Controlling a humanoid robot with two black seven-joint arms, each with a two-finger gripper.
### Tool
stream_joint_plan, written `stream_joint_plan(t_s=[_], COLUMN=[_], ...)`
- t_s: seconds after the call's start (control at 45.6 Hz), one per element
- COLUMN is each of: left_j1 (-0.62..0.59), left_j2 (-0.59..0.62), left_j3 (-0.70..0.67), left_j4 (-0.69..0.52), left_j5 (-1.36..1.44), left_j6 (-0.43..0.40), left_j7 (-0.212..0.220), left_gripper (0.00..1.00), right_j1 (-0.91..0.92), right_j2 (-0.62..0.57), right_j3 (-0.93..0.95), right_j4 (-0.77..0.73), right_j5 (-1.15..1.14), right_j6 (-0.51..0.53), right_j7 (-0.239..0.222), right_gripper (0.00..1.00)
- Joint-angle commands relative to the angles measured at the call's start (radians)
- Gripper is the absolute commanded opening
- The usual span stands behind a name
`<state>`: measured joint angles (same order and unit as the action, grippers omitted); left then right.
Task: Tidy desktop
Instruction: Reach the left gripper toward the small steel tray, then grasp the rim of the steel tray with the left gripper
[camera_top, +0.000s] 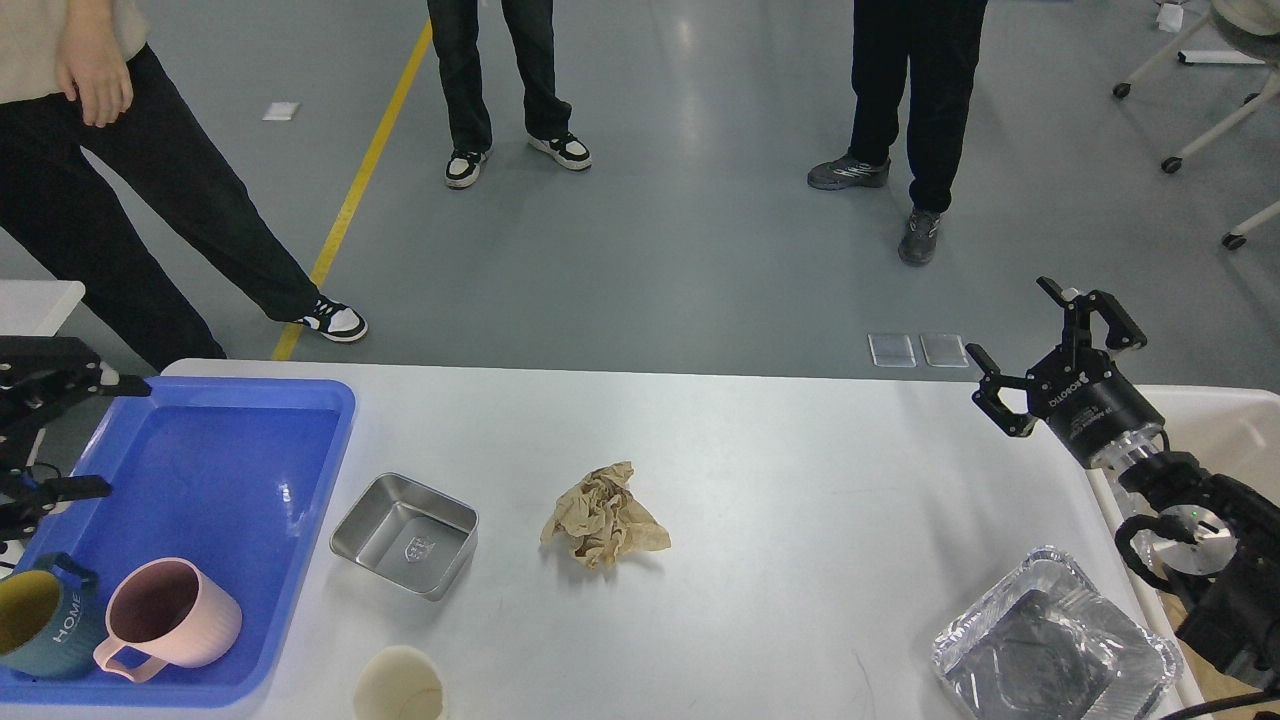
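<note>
The white desktop (780, 470) holds a crumpled brown paper (604, 515) in the middle, a square steel dish (405, 533) to its left, a foil tray (1055, 650) at the front right and a cream cup (398, 685) at the front edge. My right gripper (1010, 318) is open and empty, raised over the table's far right corner. My left gripper (128, 436) is open and empty at the left edge, over the far left rim of the blue tray (300, 480).
The blue tray holds a pink mug (168, 617) and a teal mug (40, 625). A cream-white bin (1235, 425) stands beside the table's right end. Three people stand on the floor beyond the table.
</note>
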<state>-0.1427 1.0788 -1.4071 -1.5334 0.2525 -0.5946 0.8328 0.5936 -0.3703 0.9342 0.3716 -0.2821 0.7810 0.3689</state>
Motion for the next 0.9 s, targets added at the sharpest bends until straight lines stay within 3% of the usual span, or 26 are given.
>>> stream_joint_plan(t_s=[0.0, 0.241, 0.373, 0.592, 0.877], left_j1=[-0.199, -0.420, -0.459, -0.497, -0.584], left_j2=[-0.115, -0.272, -0.367, -0.418, -0.425], left_j3=[0.184, 0.451, 0.499, 0.527, 0.692], left_j4=[-0.001, 0.021, 0.035, 0.027, 0.030], left_j5=[0.094, 0.224, 0.312, 0.317, 0.318], left_j6=[0.093, 0.242, 0.297, 0.262, 0.203], left_j7=[0.006, 0.009, 0.012, 0.026, 0.043], left_gripper=[0.94, 0.94, 0.94, 0.94, 0.94], right_j1=[-0.015, -0.026, -0.026, -0.029, -0.031], right_j2=[-0.007, -0.021, -0.021, -0.019, -0.018], right_j3=[0.000, 0.000, -0.002, -0.002, -0.002], right_j4=[0.029, 0.033, 0.033, 0.033, 0.033], right_j5=[-0.019, -0.020, -0.020, -0.035, -0.040], right_j6=[0.000, 0.000, 0.001, 0.001, 0.000], right_j7=[0.001, -0.001, -0.001, -0.001, -0.001], right_gripper=[1.00, 1.00, 1.00, 1.00, 1.00])
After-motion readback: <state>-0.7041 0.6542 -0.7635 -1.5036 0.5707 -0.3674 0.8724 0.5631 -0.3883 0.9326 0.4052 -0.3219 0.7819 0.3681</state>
